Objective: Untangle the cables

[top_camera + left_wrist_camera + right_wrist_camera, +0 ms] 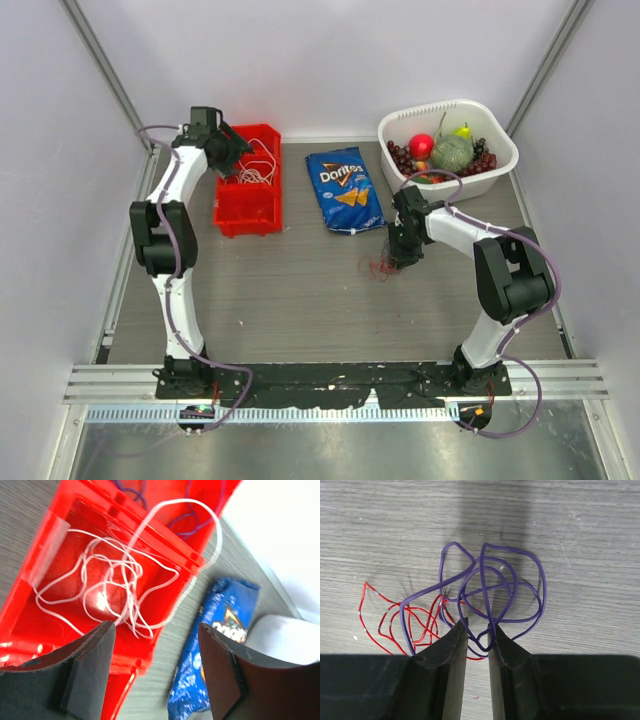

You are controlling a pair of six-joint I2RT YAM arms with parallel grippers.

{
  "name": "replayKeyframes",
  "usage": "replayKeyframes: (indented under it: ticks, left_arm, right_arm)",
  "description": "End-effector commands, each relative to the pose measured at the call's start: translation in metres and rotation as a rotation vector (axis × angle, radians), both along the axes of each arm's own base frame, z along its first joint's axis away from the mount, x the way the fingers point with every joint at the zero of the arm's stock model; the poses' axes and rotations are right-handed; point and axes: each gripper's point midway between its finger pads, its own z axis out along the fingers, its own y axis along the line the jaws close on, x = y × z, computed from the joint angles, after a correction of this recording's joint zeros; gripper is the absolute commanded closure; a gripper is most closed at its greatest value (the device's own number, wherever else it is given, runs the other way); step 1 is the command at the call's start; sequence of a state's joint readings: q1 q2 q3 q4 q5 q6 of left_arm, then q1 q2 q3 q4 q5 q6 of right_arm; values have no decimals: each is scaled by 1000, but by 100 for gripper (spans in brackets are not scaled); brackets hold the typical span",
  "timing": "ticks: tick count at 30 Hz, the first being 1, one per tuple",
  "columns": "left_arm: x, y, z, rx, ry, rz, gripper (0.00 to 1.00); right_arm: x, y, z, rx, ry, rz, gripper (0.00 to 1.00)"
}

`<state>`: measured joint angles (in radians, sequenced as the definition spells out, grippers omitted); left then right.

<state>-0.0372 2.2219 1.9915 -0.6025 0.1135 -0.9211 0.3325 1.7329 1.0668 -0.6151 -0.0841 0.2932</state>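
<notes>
The cables [490,590] lie in two separate places. A white cable [115,580] sits as a loose heap of loops inside a red bin [245,212] at the far left of the table [300,300], with one long loop arching over the bin's divider and rim. A few purple strands [192,525] show in the compartment beyond. The left gripper [155,626] hangs just above this bin, jaws spread wide and holding nothing. Well to the right, on the bare wood, a purple cable [512,587] lies coiled with a red cable [385,625] partly threaded through its left side. The right gripper [478,625] is down on the table there, its jaws drawn close and pinching the near loop of the purple cable. A Doritos bag [345,190] lies between bin and fruit basket [500,160].
</notes>
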Motion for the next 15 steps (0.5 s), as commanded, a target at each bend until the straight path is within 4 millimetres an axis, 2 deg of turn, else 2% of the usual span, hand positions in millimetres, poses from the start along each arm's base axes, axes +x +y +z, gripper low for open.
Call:
replayKeyframes:
  ticks: [1, 4, 7, 10, 15]
  left_arm:
    - [-9, -13, 78, -33, -182, -83, 27]
    - [-24, -13, 93, -16, -202, -100, 21]
    - [-36, -7, 104, 29, -209, -117, 20]
    - [-43, -6, 109, 56, -223, -135, 25]
    - [-31, -27, 99, -30, -289, -145, 24]
  right_arm:
    - [6, 13, 8, 51, -26, 8, 73]
    - [5, 16, 8, 58, -27, 16, 72]
    - [6, 20, 10, 62, -37, 26, 73]
    - [6, 21, 13, 60, -51, 31, 73]
    - [6, 19, 19, 61, -77, 32, 73]
